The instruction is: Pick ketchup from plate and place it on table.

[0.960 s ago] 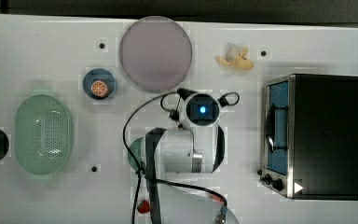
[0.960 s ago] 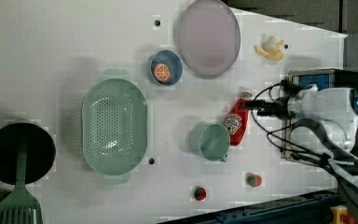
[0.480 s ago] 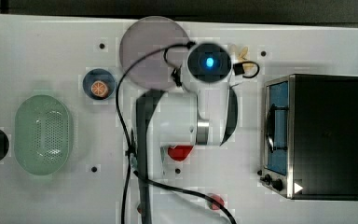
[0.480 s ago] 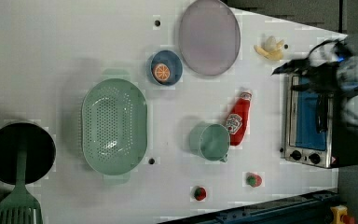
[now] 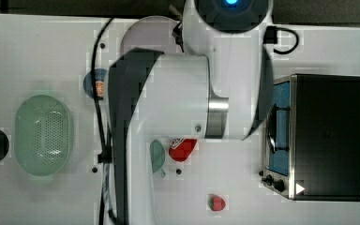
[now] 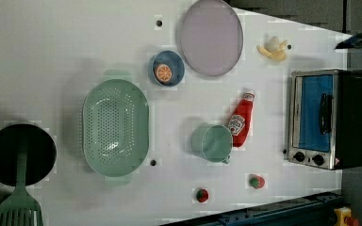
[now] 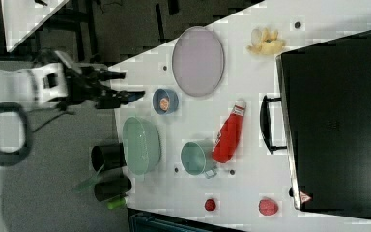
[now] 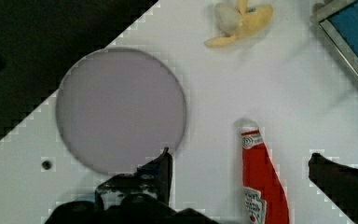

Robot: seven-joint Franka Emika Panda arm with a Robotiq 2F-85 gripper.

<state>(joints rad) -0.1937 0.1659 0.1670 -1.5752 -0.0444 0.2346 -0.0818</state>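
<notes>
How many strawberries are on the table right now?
2. In the left view, one strawberry lies below the green cup; the other strawberry lies below the ketchup, near the toaster oven. None looks hidden.

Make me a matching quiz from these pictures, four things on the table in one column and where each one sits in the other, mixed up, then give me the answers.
Things:
1. ketchup
2. orange slice
3. banana
4. spatula

Places:
A. in the small blue dish
B. lying on the table beside the green cup
C. with its handle across the black pan
D. on the table between the plate and the toaster oven

Pairs: 1-B, 2-A, 3-D, 4-C
</notes>
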